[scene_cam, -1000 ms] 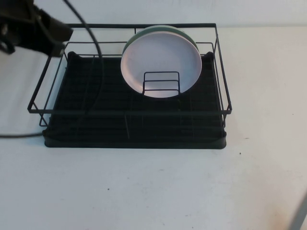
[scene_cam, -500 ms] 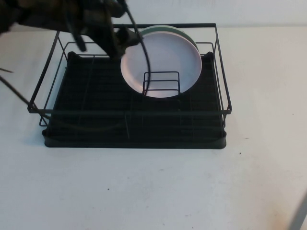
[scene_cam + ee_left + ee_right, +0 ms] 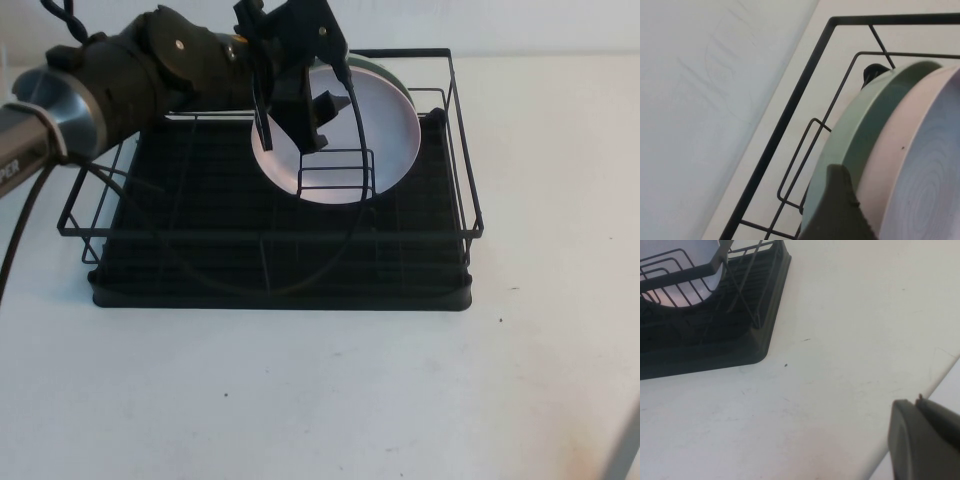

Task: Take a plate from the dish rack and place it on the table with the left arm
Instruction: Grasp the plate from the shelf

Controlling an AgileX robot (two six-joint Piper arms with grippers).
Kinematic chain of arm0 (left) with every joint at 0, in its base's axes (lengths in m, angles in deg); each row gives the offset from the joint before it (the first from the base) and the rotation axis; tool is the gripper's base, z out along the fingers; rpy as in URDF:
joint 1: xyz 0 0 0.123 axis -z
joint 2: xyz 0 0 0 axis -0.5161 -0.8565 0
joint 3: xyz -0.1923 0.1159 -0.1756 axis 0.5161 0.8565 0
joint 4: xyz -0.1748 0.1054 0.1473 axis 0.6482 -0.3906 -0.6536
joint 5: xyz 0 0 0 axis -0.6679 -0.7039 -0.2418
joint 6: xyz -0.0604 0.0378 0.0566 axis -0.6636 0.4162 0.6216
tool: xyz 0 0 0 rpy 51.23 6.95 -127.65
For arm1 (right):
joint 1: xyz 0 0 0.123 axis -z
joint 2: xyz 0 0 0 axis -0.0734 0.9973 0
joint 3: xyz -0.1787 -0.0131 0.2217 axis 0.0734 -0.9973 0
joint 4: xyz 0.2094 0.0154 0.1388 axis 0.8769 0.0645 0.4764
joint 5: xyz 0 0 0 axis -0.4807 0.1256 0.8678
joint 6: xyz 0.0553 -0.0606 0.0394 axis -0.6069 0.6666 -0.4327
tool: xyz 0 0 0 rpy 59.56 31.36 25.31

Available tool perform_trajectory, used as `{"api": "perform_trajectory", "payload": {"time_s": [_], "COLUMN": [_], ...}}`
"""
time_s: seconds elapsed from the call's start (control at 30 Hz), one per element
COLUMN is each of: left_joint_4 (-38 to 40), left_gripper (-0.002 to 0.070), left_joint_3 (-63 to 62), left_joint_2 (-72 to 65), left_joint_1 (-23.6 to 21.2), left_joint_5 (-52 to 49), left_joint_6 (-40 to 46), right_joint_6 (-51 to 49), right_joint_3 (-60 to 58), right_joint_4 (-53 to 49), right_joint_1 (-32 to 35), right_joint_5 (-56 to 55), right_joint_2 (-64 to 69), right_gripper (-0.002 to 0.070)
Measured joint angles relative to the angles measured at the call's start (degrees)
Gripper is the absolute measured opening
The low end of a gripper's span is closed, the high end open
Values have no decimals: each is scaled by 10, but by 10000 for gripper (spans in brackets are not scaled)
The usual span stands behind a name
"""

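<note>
The pale pink plate (image 3: 372,128) stands upright in the small wire holder (image 3: 337,170) of the black dish rack (image 3: 463,200). The teal-green plate (image 3: 390,72) stands right behind it. My left arm (image 3: 110,85) reaches over the rack's back left. My left gripper (image 3: 298,112) is open at the pink plate's upper left rim, fingers pointing more level than down. In the left wrist view one finger (image 3: 837,210) lies against the teal plate's edge (image 3: 860,125), with the pink plate (image 3: 920,165) beside it; the other finger is out of view. My right gripper (image 3: 925,440) is shut and empty above the table's right edge.
The rack sits on a black ribbed drip tray (image 3: 280,292) on the white table (image 3: 320,400). A black cable (image 3: 300,275) hangs from the left arm across the tray. The rack's corner (image 3: 760,335) shows in the right wrist view.
My left arm has swung from the rack's far left corner across to the plates. Its gripper now sits at the pink plate's upper left rim. The plates have not moved.
</note>
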Motion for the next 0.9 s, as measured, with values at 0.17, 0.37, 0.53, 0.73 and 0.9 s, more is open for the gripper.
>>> {"api": "perform_trajectory", "payload": {"time_s": [0.17,0.37,0.53,0.73,0.9], "left_joint_4": [0,1,1,1,8], "left_gripper": [429,361,339,333,330], "left_joint_3": [0,0,0,0,0], "left_joint_2": [-5,-5,-5,-11,-21], "left_joint_1": [1,3,3,3,3], "left_joint_5": [11,17,17,33,49], "left_joint_6": [2,2,2,-6,-11], "right_joint_6": [0,0,0,0,0], "right_joint_3": [0,0,0,0,0], "right_joint_4": [0,0,0,0,0], "right_joint_1": [0,0,0,0,0], "right_joint_5": [0,0,0,0,0], "right_joint_2": [0,0,0,0,0], "right_gripper": [-20,-20,-20,-20,-20]}}
